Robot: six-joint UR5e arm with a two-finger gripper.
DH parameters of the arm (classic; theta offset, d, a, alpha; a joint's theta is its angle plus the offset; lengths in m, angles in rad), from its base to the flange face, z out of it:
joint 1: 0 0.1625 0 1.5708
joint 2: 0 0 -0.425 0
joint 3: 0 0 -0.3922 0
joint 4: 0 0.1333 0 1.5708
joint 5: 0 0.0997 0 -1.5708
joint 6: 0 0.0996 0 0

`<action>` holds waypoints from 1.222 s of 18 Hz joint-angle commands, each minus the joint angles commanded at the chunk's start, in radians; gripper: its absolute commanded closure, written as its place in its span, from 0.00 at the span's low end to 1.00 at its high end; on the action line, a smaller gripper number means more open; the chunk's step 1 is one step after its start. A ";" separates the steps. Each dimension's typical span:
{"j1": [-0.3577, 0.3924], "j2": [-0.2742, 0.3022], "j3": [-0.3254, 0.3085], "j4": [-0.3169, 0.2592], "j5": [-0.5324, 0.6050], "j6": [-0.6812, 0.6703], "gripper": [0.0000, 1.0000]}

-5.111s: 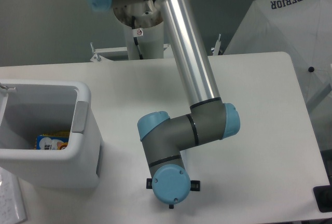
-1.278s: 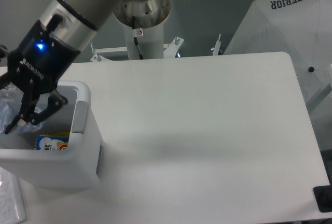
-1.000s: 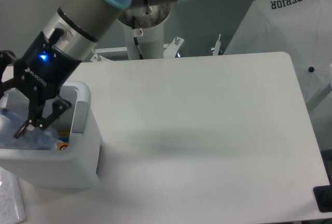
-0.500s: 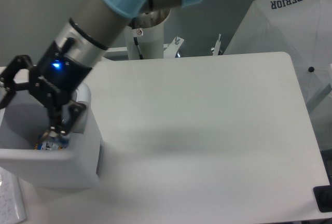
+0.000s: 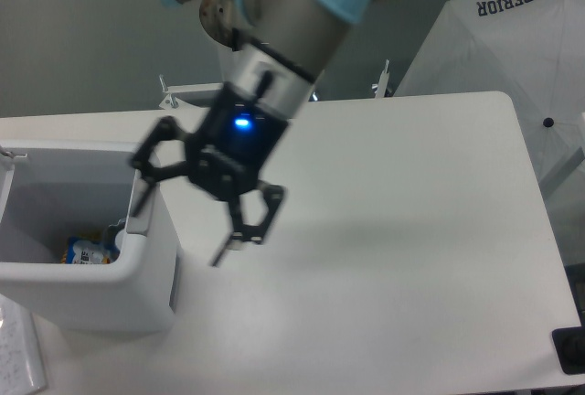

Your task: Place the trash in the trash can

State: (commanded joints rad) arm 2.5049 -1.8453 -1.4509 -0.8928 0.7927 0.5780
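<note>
Pincer (image 5: 187, 198) now clear of the trash can (image 5: 137, 272), fingers spread, seemingly empty.

My arm (image 5: 302, 11) is grey-sleeved with pale blue joint caps and a silver band above the wrist. My gripper (image 5: 187, 203) is black with thin linkage fingers, a blue light glowing at its two o'clock.

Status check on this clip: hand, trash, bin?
Hand open, empty, beside the trash can over the table. Printed packet visible inside the can; bottle not clearly seen. Nothing in the way.
</note>
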 joint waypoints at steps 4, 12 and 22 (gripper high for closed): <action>0.014 0.005 -0.080 -0.003 0.204 0.124 0.00; 0.009 -0.003 -0.129 -0.026 0.560 0.222 0.00; 0.054 -0.069 0.018 -0.437 0.783 0.776 0.00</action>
State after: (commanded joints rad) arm 2.5586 -1.9143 -1.4330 -1.3296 1.5754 1.3543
